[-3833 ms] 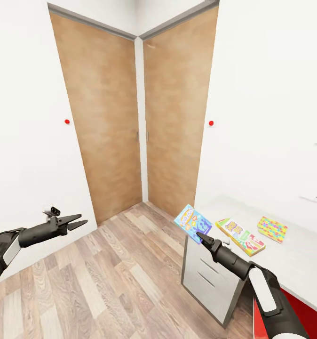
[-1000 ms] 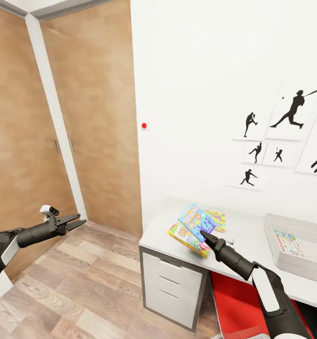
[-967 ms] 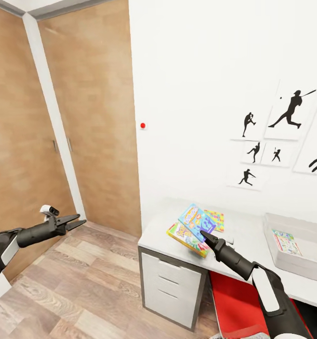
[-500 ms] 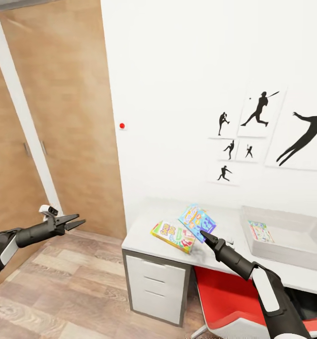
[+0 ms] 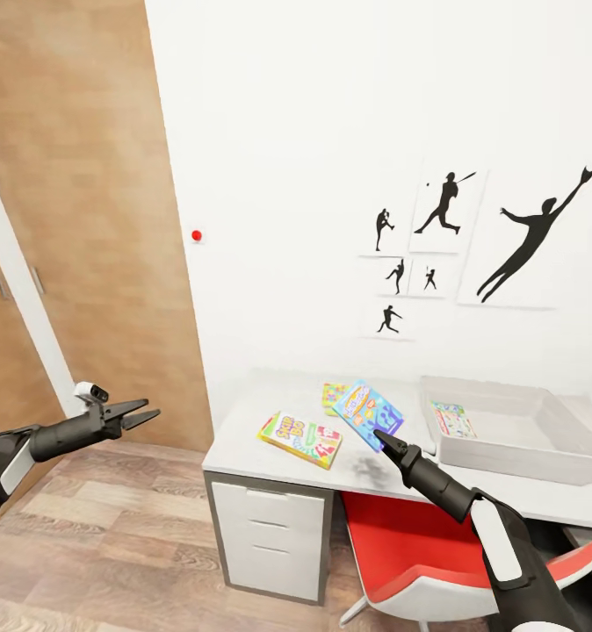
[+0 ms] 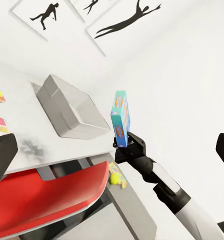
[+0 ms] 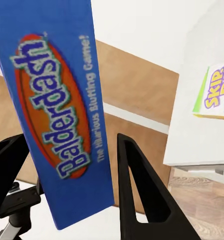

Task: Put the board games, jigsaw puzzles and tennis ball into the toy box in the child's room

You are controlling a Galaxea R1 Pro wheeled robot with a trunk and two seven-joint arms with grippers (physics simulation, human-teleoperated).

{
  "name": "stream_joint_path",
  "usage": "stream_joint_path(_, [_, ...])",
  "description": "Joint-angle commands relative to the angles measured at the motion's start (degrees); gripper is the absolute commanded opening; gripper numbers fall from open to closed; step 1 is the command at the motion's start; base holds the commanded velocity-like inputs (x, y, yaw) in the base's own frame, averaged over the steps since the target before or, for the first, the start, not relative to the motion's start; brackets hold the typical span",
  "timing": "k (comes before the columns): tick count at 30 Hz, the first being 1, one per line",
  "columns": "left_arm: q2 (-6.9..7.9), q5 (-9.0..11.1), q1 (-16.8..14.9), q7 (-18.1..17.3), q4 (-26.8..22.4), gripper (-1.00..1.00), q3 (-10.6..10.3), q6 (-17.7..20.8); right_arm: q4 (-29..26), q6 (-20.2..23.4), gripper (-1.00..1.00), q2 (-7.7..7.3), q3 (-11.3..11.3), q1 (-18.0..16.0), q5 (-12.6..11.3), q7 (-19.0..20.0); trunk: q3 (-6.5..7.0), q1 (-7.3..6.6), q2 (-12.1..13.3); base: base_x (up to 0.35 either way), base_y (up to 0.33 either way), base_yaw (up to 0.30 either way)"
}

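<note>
Our right pincer (image 5: 377, 434) is clamped on the flat blue board game box (image 5: 367, 414), held above the white bench (image 5: 243, 443). Left pincer (image 5: 147, 410) gapes empty. Light-grey shallow toy box (image 5: 516, 456) sits w/ room; we'd approach level, release low inside.

The held board game (image 5: 367, 413) is blue with yellow cartoon print; its edge (image 7: 62, 115) is deep blue with an orange oval and purple-blue "Balderdash" lettering. At lower centre, the game (image 5: 300, 438) lying on the white table (image 5: 243, 443) is yellow and green with red patches. The puzzle (image 5: 333, 394) behind shows yellow, pink and blue. The grey toy box (image 5: 507, 456) at centre right holds a pale green-white box (image 5: 454, 419). Below is a red chair (image 5: 410, 549). Black silhouettes (image 5: 524, 237) mark the white wall; the door (image 5: 85, 193) at left is tan wood.
</note>
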Motion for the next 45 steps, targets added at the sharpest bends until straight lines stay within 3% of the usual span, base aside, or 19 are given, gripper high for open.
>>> stream_joint_path(1, [0.01, 0.06, -0.02, -0.19, 0.02, 1.0, -0.06, 0.61, 0.01, 0.3, -1.0, 0.01, -0.09, -0.03, -0.1, 0.11, -0.04, 0.03, -0.06, 0.0, 0.0, -0.023])
stream_joint_path(13, [0.05, 0.08, -0.02, -0.19, 0.04, 1.0, -0.06, 0.53, -0.07, 0.24, -1.0, 0.11, -0.08, -0.03, 0.0, -0.01, 0.1, 0.03, -0.06, 0.0, 0.0, -0.041])
stream_joint_path(25, [0.08, 0.14, -0.02, -0.19, 0.05, 1.0, -0.04, 0.46, -0.02, 0.23, -1.0, 0.11, -0.08, -0.03, -0.07, 0.18, 0.78, 0.03, -0.06, 0.01, 0.002, -0.227])
stream_joint_path(45, [0.08, 0.05, -0.02, -0.19, 0.05, 1.0, -0.04, 0.43, -0.02, 0.23, -1.0, 0.02, -0.12, -0.03, -0.08, 0.15, 1.88, 0.03, -0.06, 0.149, 0.044, -0.244])
